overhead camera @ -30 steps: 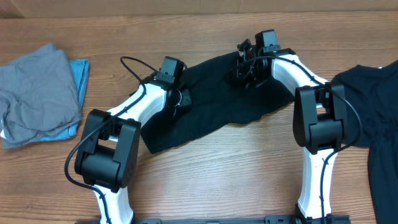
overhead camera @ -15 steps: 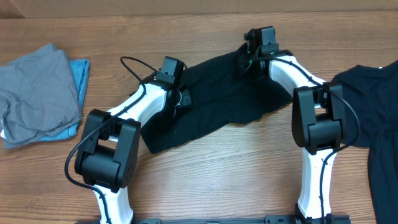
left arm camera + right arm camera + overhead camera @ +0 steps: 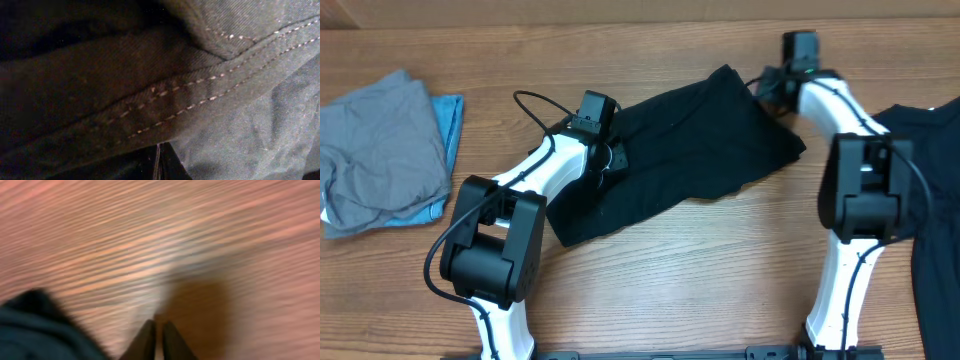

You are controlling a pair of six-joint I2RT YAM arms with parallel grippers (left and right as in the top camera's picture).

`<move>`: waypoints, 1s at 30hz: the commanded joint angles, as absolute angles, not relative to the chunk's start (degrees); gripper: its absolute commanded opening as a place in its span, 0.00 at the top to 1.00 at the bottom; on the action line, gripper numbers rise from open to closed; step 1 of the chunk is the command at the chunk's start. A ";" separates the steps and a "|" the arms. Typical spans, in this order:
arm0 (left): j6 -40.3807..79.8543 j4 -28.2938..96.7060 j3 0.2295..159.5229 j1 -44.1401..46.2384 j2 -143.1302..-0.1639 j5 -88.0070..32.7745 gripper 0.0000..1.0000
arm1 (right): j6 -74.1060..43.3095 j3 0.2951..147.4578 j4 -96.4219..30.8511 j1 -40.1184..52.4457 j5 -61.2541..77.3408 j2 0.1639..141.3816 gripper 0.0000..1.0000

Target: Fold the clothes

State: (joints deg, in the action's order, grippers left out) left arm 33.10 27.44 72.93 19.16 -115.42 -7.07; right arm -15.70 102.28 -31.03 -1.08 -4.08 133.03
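Note:
A black garment (image 3: 690, 150) lies spread aslant across the middle of the table. My left gripper (image 3: 607, 160) rests on its left part. In the left wrist view the stitched black hem (image 3: 165, 100) fills the picture and covers the tips of the left gripper (image 3: 157, 162), whose jaws are shut on it. My right gripper (image 3: 772, 88) hangs past the garment's upper right corner, over bare wood. In the blurred right wrist view the right gripper (image 3: 157, 330) is shut with nothing between its fingers, and black cloth (image 3: 30, 325) shows at the lower left.
A second black garment (image 3: 920, 170) lies at the right edge of the table. At the far left a folded grey piece (image 3: 380, 150) rests on a light-blue one (image 3: 448, 115). Both arm bases stand at the front edge.
My right gripper has left the black garment's upper part and swung right, off the cloth. That end of the garment now lies flatter and wider. The left arm has not moved.

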 commanded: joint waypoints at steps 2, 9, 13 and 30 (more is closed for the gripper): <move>33.21 27.62 72.31 19.27 -119.15 -2.57 0.96 | -14.48 110.83 -38.92 -2.28 -3.14 121.14 0.96; 29.54 35.18 80.40 19.97 -105.84 1.21 0.95 | -14.63 111.46 -51.99 -2.28 5.65 109.12 0.76; 29.63 44.38 84.73 20.14 -96.40 4.71 0.73 | -14.61 111.31 -63.35 -2.04 19.49 108.18 0.64; 23.20 46.41 81.80 19.51 -106.72 -19.62 0.96 | -11.68 83.99 -53.43 16.25 37.21 108.57 0.96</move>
State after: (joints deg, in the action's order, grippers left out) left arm 28.62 47.13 81.93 19.75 -103.90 -7.25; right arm -12.21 89.25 -56.73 15.05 30.94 108.55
